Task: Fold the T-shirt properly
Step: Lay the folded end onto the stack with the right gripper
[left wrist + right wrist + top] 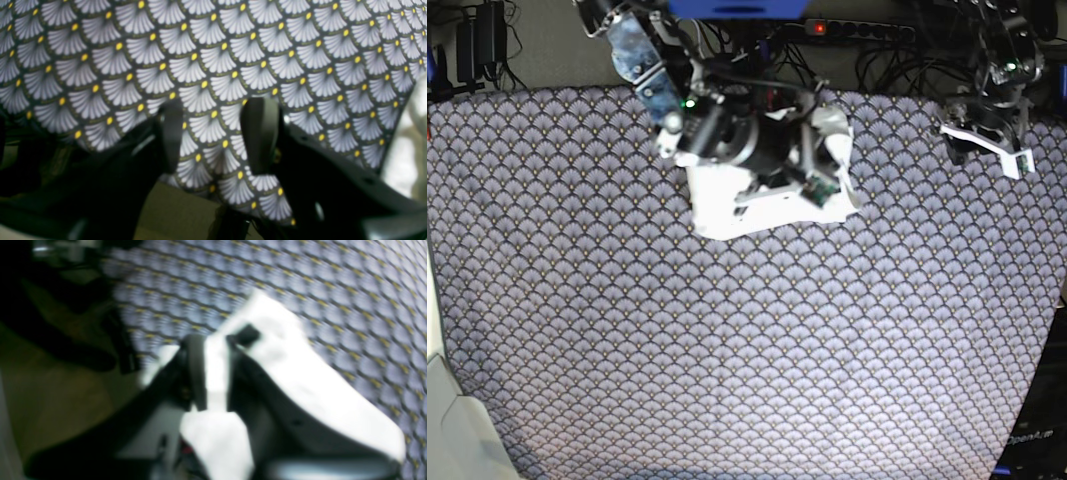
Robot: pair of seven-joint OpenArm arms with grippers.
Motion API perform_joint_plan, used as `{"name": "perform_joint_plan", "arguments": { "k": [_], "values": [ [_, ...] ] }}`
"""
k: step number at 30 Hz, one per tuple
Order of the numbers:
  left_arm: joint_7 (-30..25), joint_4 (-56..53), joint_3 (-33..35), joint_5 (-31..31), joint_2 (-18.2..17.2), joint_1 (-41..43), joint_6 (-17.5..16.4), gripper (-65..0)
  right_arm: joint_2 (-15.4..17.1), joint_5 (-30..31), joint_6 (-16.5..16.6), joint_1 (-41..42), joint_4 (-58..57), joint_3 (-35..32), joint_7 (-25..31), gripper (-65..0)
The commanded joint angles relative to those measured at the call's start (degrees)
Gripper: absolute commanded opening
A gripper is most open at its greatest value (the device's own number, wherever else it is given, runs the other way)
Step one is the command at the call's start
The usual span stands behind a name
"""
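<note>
The white T-shirt (747, 208) lies as a bunched, partly folded bundle at the back middle of the table, plain white side showing. My right gripper (216, 348) is still closing, empty, above its white cloth (217, 380), with the small black tag (247, 335) just beyond the fingertips. In the base view the right arm (737, 135) sits over the shirt and hides its upper part. My left gripper (215, 133) is open and empty, hovering over the bare patterned tablecloth (213, 60) at the back right, apart from the shirt. A bit of the print is visible between the folds.
The grey fan-patterned tablecloth (727, 350) covers the whole table. Its back edge hangs below my left gripper (233, 196). A power strip and cables (857, 30) run behind the table. A pale object (447, 420) sits at the front left corner.
</note>
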Motion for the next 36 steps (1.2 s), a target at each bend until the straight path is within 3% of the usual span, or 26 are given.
{"name": "perform_joint_plan", "arguments": {
  "k": [1, 11, 18, 27, 36],
  "values": [
    [-0.95, 0.91, -0.29, -0.22, -0.73, 0.13, -0.22, -34.9, -0.41, 0.67, -0.07, 0.28, 1.09, 1.19, 1.38, -65.0],
    [-0.95, 1.35, -0.29, -0.31, -0.38, 0.22, -0.22, -35.2, 0.38, 0.76, -0.07, -0.78, -0.32, 3.30, 1.47, -65.0],
    [-0.95, 2.67, -0.38, -0.31, -0.56, 2.51, -0.22, -35.2, -3.22, 0.93, -0.07, 2.04, -7.52, 3.21, 1.56, -65.0],
    [-0.95, 5.39, -5.66, -0.31, -0.20, 4.79, -0.22, -35.2, -5.77, 0.93, -0.07, 2.74, -18.34, 3.04, 11.84, -65.0],
    [-0.95, 5.66, -6.45, -0.31, -0.20, 7.60, -0.22, -35.2, -7.27, 0.93, -0.07, 9.68, -26.34, 3.12, 12.81, -65.0]
  ]
}}
